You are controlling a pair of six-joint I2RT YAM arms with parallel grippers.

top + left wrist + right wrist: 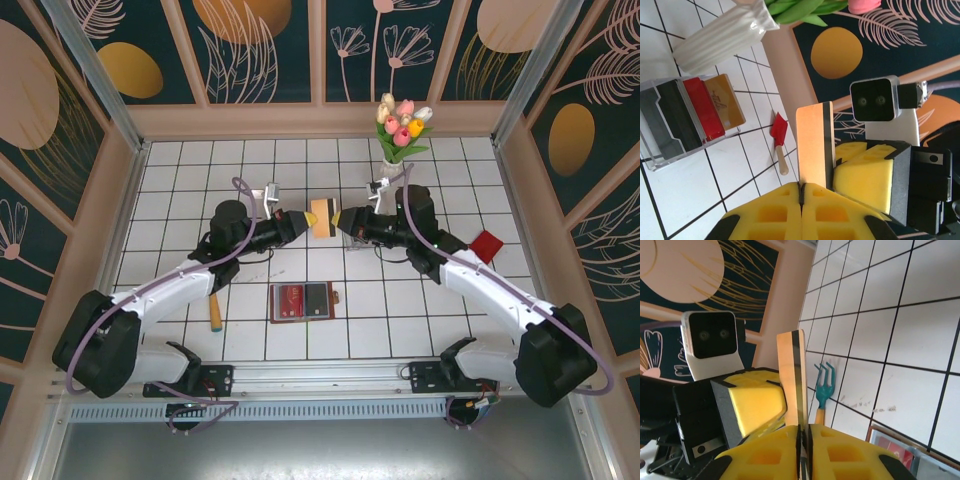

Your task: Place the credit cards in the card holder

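An orange credit card point(322, 217) with a dark stripe hangs in the air between both grippers over the middle of the table. My left gripper point(801, 189) is shut on the card's point(812, 145) lower end. My right gripper point(803, 432) faces it from the other side, its jaws a narrow slit apart with the card's point(792, 380) edge still between them. The brown card holder point(303, 302) lies open on the tiles nearer the bases, with a red card and a dark card in it. More cards, dark, red point(702, 107) and tan, stand in a clear box point(660, 150).
A white vase of tulips point(400, 140) stands at the back, just behind the clear box. A red toy shovel point(487, 245) lies at the right. A teal rake point(824, 385) with an orange handle lies left of the card holder.
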